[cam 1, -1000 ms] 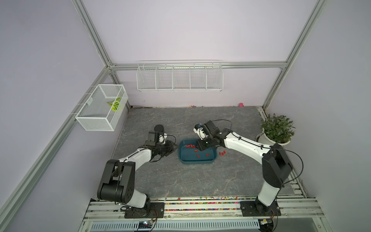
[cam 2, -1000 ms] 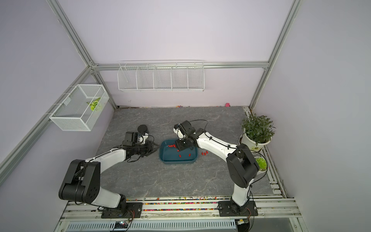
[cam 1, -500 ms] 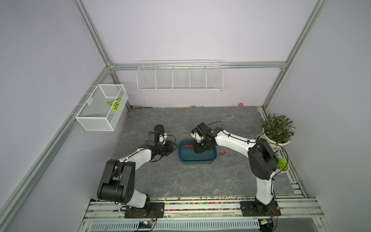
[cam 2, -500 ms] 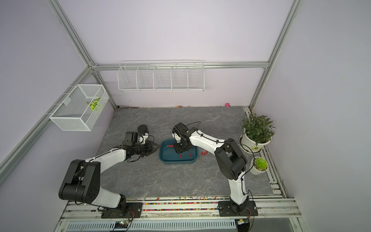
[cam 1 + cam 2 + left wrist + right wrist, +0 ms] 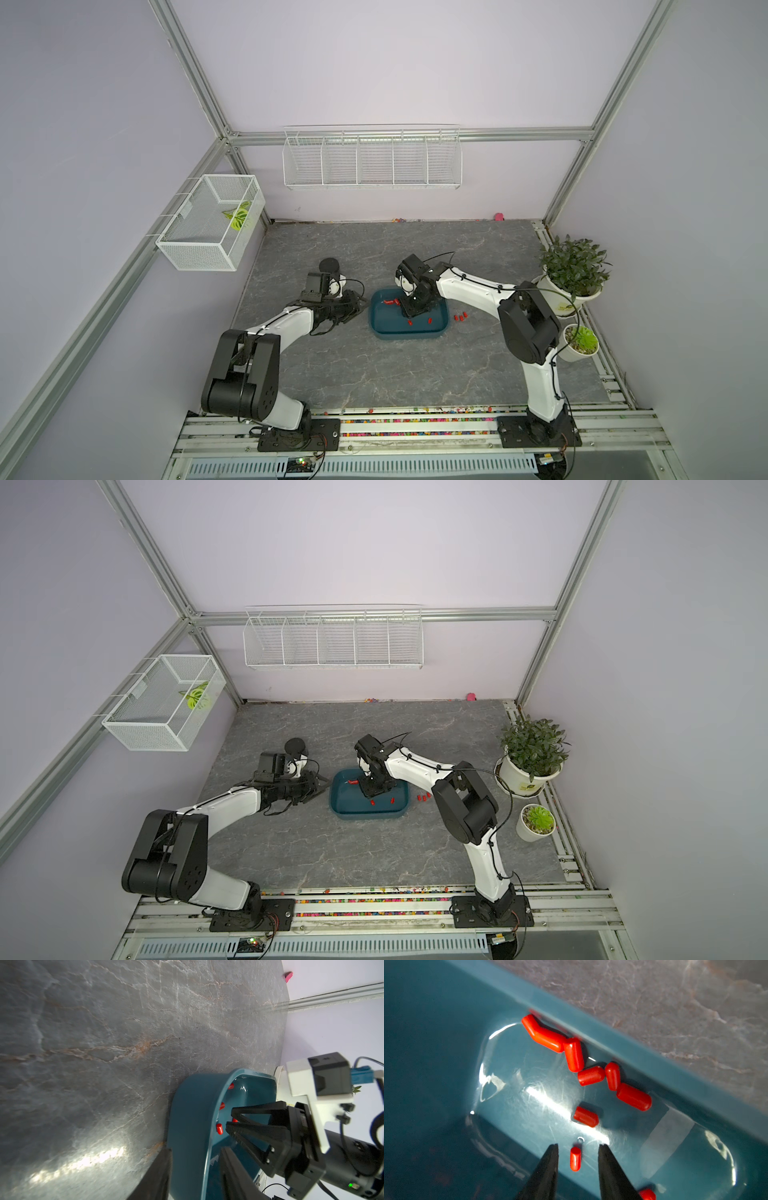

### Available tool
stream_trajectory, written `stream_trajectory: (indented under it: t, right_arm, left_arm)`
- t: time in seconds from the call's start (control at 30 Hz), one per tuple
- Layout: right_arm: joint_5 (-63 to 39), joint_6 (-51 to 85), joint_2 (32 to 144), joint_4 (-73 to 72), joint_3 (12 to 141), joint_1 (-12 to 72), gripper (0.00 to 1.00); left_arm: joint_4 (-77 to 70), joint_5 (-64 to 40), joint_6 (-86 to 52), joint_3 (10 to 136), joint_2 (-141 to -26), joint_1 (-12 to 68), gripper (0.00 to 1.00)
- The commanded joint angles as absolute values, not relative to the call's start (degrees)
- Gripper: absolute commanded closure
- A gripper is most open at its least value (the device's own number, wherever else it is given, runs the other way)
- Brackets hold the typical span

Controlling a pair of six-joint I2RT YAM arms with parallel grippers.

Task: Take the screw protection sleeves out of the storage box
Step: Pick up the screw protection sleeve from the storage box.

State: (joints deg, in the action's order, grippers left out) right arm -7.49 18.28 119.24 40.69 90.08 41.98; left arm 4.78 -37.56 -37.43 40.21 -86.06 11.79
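Your right tool (image 5: 578, 1145) is down inside the shallow dark teal plastic storage box (image 5: 409, 335). Its jaws are narrowly apart and empty. They straddle one tiny bright red plastic sleeve (image 5: 575, 1158), which lies flat on the box floor between the fingertips (image 5: 550, 1155) and touches neither.

Lower until both tips meet the floor, then close slowly across the sleeve's width. It looks round and slick, so a fast squeeze would likely shoot it out. Lift straight up to clear the rim before you travel sideways.

The other red screw protection sleeves (image 5: 574, 1054) crowd against the box wall, where a fingertip probably has little room. Take the loose ones first.

Your left tool (image 5: 195, 1149) hovers just outside the box's left wall. It is not pinching anything.

A few sleeves already out (image 5: 460, 317) lie on the grey marbled worktop (image 5: 374, 374), just right of the box. That side is open, and the potted plants (image 5: 571, 266) stand well apart. The near side is broad and bare.
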Motion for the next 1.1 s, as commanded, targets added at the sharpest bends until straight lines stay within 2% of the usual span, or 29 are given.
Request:
stream_trajectory:
  t: [0.0, 0.63, 1.07]
  right_arm:
    - [-6.68, 19.24, 120.69, 43.02, 91.64, 41.92, 0.63]
    - [-7.02, 19.77, 125.21, 45.17, 95.91, 41.85, 0.64]
    - [-7.30, 19.86, 127.46, 46.47, 98.10, 41.92, 0.68]
  left_arm:
    - [4.46, -38.21, -36.84, 39.89, -86.69, 11.99, 0.56]
    - [4.57, -38.14, -36.83, 39.81, -86.24, 12.01, 0.56]
    - [4.44, -38.06, -36.88, 39.55, -85.87, 11.97, 0.56]
